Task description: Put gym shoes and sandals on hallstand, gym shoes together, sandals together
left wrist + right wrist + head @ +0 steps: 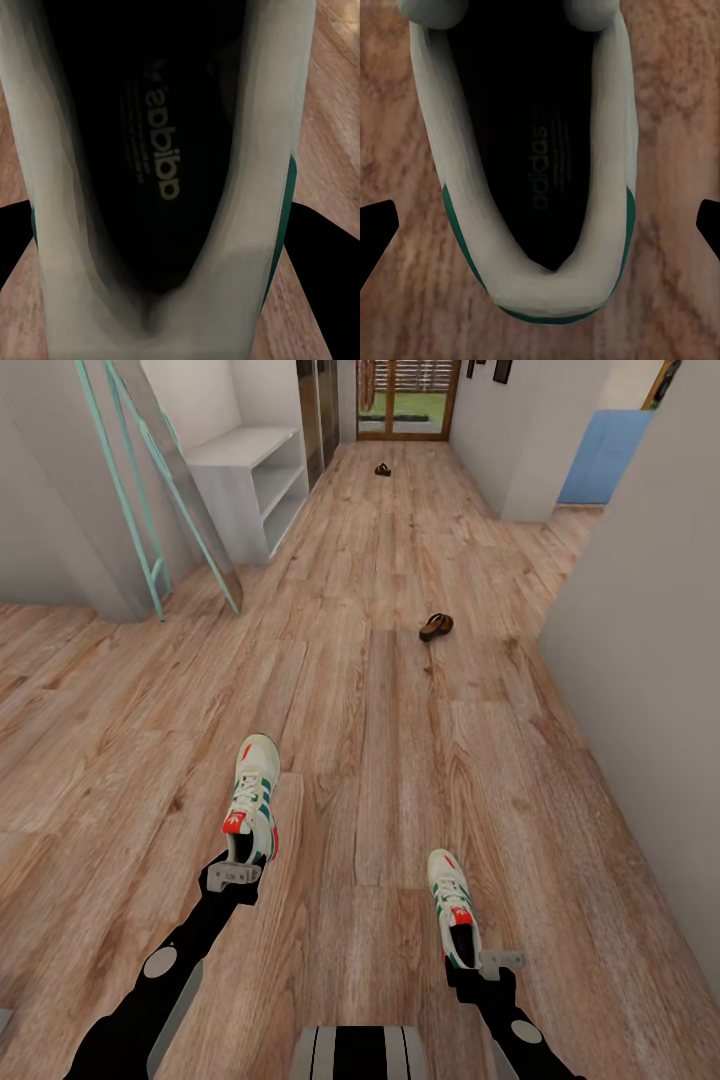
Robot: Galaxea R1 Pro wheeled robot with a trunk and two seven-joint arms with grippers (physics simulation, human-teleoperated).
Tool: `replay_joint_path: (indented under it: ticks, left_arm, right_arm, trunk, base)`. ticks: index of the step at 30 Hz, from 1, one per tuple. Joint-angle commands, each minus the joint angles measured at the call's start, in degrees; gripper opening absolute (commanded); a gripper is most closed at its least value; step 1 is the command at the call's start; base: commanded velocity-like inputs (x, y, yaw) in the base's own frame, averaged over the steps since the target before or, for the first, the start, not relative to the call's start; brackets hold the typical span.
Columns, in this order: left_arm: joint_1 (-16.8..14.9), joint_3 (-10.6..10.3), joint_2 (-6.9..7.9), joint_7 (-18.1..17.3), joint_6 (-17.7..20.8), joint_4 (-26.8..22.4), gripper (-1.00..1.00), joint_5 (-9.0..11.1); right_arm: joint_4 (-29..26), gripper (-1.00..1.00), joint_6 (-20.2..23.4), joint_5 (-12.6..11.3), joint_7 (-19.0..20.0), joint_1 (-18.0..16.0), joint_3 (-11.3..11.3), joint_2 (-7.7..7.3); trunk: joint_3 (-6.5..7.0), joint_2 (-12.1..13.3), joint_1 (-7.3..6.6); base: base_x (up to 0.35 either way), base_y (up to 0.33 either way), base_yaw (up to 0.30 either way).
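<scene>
Cream-white sneakers sit at the near end of the corridor floor [400, 760], one at each arm. The left gripper [235, 876] is at the heel of the left sneaker [253, 800]; in the left wrist view the dark inside of that shoe [161, 150] sits very close, with dark fingers [322, 270] hard against its sides, so I judge it clamped on the heel, though whether the shoe is lifted clear of the planks I cannot tell. The right gripper [490, 964] is at the heel of the right sneaker [453, 908]; in the right wrist view its fingertips [376, 225] stand well apart on either side of the shoe [532, 172] with bare wood between, so it is spread wide and not yet gripping. Farther along the floor one brown sandal [436, 626] lies near the right-hand wall, and the second sandal [383, 469] lies much farther down, near the glass door. The light-grey shoe rack [255, 485] stands against the left wall beyond a leaning mirror [160, 480], its bench top and shelves bare as far as shown. Nothing is on the rack yet; all four pieces remain to be carried there and paired.
</scene>
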Motion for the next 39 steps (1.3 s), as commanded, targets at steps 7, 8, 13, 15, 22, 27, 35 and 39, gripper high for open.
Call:
replay_joint_path:
  ticks: [7,8,13,15,22,27,35,39]
  left_arm:
    - [0.01,-0.12,0.05,-0.21,-0.20,0.04,-1.00,0.67]
    - [-0.03,-0.15,0.05,-0.17,-0.12,0.03,-1.00,0.68]
    - [-0.02,-0.16,0.05,-0.17,-0.07,0.04,-1.00,0.68]
    - [-0.04,-0.15,0.05,-0.17,-0.07,0.04,-1.00,0.68]
    - [0.02,-0.11,0.05,-0.17,-0.24,0.04,-1.00,0.68]
    - [-0.03,-0.15,0.05,-0.17,-0.21,0.04,-1.00,0.68]
    - [-0.03,-0.13,0.05,-0.17,-0.19,0.04,-1.00,0.68]
    - [0.01,-0.13,0.05,-0.17,-0.30,0.04,-1.00,0.68]
  right_arm:
    - [0.02,1.00,-0.19,0.17,0.02,-0.02,-0.28,0.06]
    - [0.02,1.00,-0.19,0.17,0.02,-0.02,-0.28,0.06]
    - [0.02,1.00,-0.19,0.17,0.02,-0.02,-0.34,0.06]
    - [0.02,1.00,-0.19,0.17,0.02,-0.02,-0.35,0.06]
    - [0.02,1.00,-0.19,0.17,0.02,-0.02,-0.30,0.06]
    - [0.02,1.00,-0.19,0.17,0.02,-0.02,-0.28,0.06]
    - [0.02,1.00,-0.19,0.17,0.02,-0.02,-0.28,0.06]
    - [0.02,1.00,-0.19,0.17,0.02,-0.02,-0.28,0.06]
  trunk:
    - [-0.04,-0.01,-0.01]
    - [-0.33,-0.02,0.02]
    - [-1.86,-0.09,0.14]
    - [-2.48,-0.12,0.20]
    - [-2.64,-0.12,0.20]
    - [-3.31,-0.16,0.27]
    - [-4.86,-0.25,0.45]
    - [-4.86,-0.25,0.45]
  base:
    - [0.000,0.000,0.000]
    - [0.000,0.000,0.000]
    - [0.000,0.000,0.000]
    - [0.000,0.000,0.000]
    - [0.000,0.000,0.000]
    - [0.000,0.000,0.000]
    - [0.000,0.000,0.000]
    - [0.000,0.000,0.000]
